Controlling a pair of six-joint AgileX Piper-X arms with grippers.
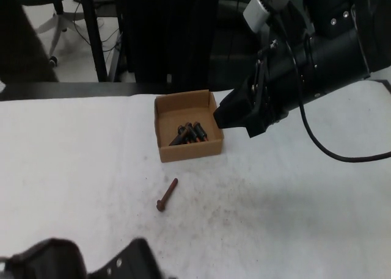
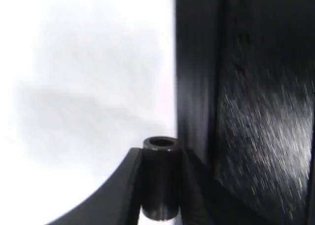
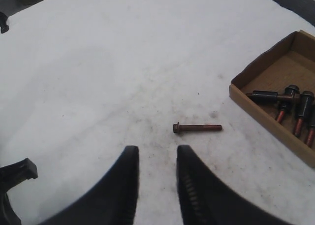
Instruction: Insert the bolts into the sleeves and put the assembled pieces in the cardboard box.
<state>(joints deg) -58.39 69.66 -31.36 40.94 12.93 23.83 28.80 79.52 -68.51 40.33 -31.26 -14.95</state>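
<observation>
Left gripper: clamped on a black sleeve, whose open bore end stands clear of the fingers, probably so you can feed a bolt in.
Loose bolt: flat on the white bench cover, near the box's front wall but not touching it. Bare cover all round leaves you approach room.
Cardboard box: open-topped, with assembled pieces inside. Mind its rim.
Right gripper: fingers apart and holding nothing, beside the box's right wall. The bolt looks like your next pick.

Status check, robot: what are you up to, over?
Left gripper shut on sleeve. Right gripper open, loose bolt on bench ahead. Assembled pieces in cardboard box. Nothing blocking bolt.
</observation>
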